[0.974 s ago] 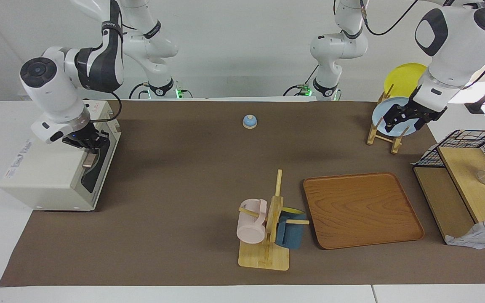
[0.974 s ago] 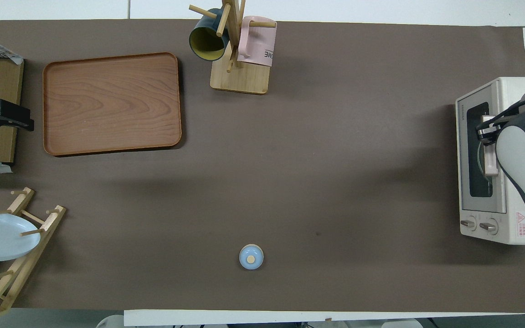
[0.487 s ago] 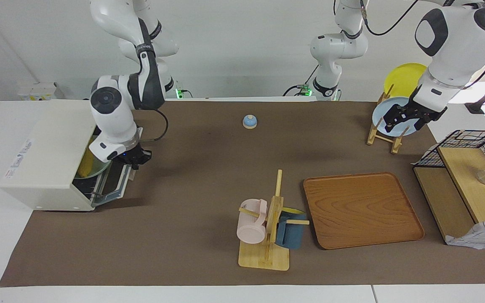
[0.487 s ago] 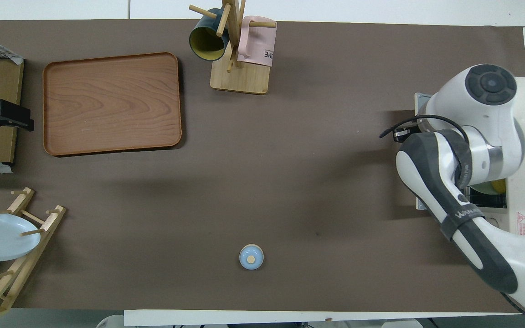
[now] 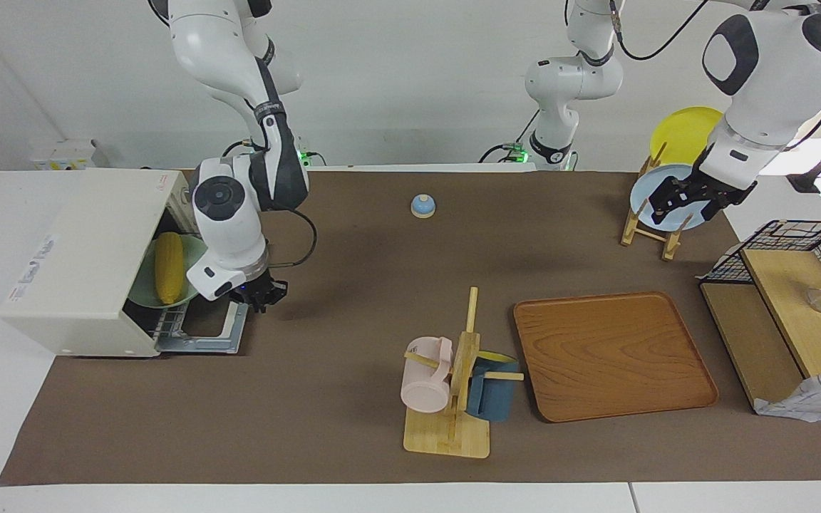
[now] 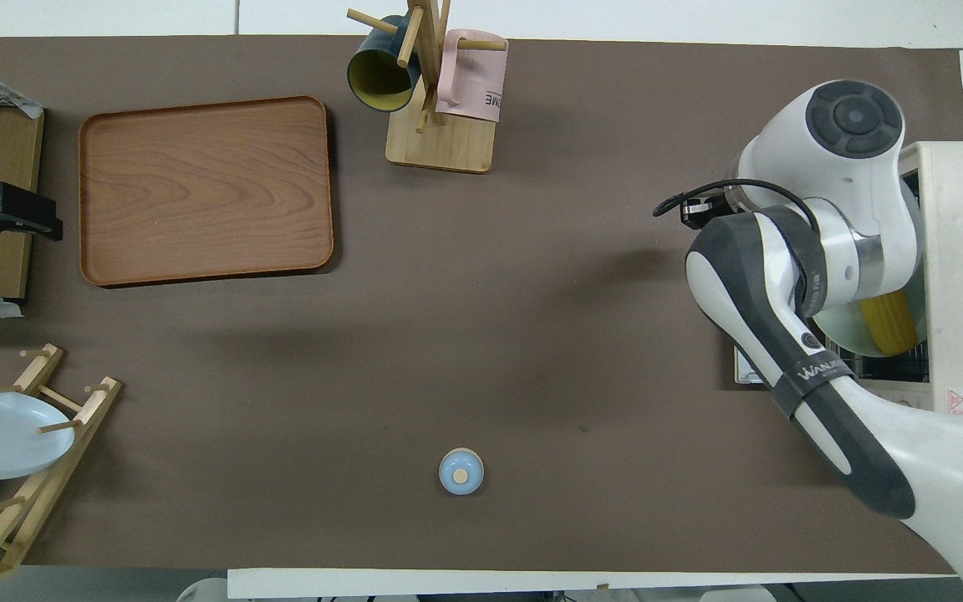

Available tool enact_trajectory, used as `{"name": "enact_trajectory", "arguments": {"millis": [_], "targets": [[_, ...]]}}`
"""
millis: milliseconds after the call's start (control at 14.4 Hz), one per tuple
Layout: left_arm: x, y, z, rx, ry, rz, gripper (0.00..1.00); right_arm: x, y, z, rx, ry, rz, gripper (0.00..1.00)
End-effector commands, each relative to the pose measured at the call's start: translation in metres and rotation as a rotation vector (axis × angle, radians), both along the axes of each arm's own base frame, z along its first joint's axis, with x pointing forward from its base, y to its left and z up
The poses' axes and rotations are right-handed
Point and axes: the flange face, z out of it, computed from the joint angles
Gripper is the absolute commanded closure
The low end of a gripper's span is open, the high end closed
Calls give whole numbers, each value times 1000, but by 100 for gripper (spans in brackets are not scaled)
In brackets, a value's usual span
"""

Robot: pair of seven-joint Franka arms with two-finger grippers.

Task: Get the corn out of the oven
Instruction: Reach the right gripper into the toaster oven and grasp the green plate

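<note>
Oven [image 5: 83, 263] door is down flat on the table. I see the corn [image 5: 168, 267] on a green plate [image 5: 141, 288] just inside the opening, long axis running toward and away from the robots. My right gripper [image 5: 262, 292] sits at the door's outer edge, so the corn lies back toward the oven mouth from it. Can't tell how its fingers stand. Left gripper [image 5: 688, 201] waits by the dish rack [image 5: 649, 228], well apart; it's wide open.

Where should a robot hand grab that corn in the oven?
Probably around its middle, coming in through the open front of the oven. The corn lies flat on a green plate on the pulled-out rack, its long sides exposed.
</note>
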Motion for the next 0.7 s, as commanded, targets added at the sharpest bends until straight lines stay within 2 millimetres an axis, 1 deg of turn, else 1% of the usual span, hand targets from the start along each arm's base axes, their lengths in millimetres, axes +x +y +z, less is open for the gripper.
{"name": "enact_trajectory", "arguments": {"millis": [0, 139, 209, 278, 348, 487, 557, 626], "targets": [[-1, 2, 4, 1, -13, -11, 0, -10, -46, 18, 4, 60, -82, 37], [-1, 2, 4, 2, -11, -11, 0, -24, -61, 7, -2, 106, -95, 37], [-1, 2, 4, 1, -13, -11, 0, -30, -77, -2, 1, 125, -96, 38], [-1, 2, 4, 1, -11, -11, 0, -39, -83, -8, 4, 133, -88, 38], [-1, 2, 4, 1, -13, -11, 0, -44, -86, -16, 6, 124, -79, 39], [-1, 2, 4, 1, -13, -11, 0, -48, -96, -22, 2, 132, -48, 43], [-1, 2, 4, 2, -11, -11, 0, -54, -96, -27, 2, 136, -44, 45], [-1, 2, 4, 1, -13, -11, 0, -58, -96, -31, 2, 136, -39, 49]]}}
